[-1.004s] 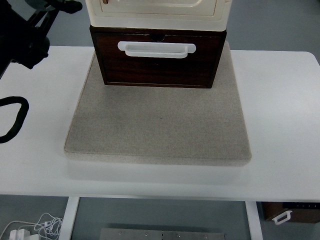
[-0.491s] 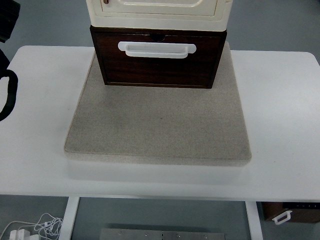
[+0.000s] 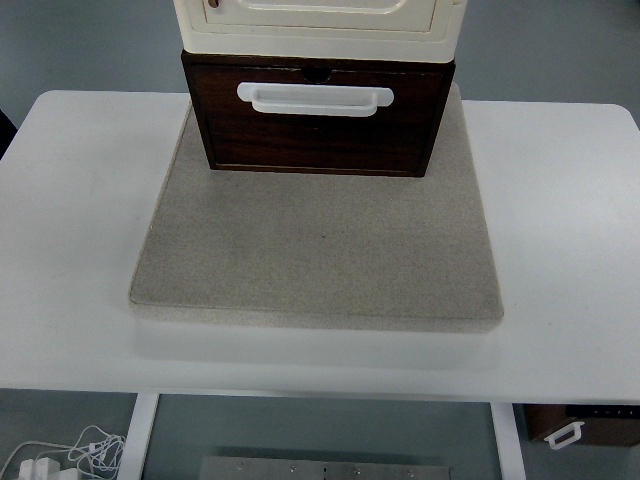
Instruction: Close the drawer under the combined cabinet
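**Approach looks wide open from where I sit**

No hand in my feed, so I can't place things relative to one. The grey mat (image 3: pixel 320 250) and white table (image 3: pixel 560 200) lie bare on both flanks. The only block is the dark drawer (image 3: pixel 318 130) front with its white handle (image 3: pixel 315 98), under the cream cabinet (image 3: pixel 318 25).
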You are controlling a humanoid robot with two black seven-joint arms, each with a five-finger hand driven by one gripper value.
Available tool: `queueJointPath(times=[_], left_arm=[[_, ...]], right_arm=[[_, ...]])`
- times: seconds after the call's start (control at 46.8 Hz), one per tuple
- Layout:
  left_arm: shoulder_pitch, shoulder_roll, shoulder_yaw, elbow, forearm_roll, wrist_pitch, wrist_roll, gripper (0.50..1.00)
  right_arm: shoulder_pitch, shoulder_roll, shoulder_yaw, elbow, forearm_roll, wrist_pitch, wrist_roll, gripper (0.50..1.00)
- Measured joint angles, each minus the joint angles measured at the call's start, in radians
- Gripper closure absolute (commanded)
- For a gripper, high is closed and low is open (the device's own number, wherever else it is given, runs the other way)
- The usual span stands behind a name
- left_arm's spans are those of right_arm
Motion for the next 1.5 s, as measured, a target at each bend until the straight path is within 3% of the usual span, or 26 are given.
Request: queueJointPath(times=[0.513, 0.961, 1.495], left_arm=[[0.211, -0.057, 0.000, 0.064, -0.003, 0.081, 0.005, 0.504], [0.299, -0.173, 0.064, 0.076, -0.029, 0.087, 0.056, 0.501], [0.343, -0.217, 0.065, 0.076, -0.081, 0.057, 0.075, 0.501]], right_arm=[[-0.005, 0.000, -0.005, 0.000, 0.001, -0.001, 0.000, 0.548], [-0.012, 0.000, -0.007, 0.000, 0.002, -0.005, 0.000, 0.548], [-0.025, 0.000, -0.007, 0.000, 0.001, -0.006, 0.000, 0.548]])
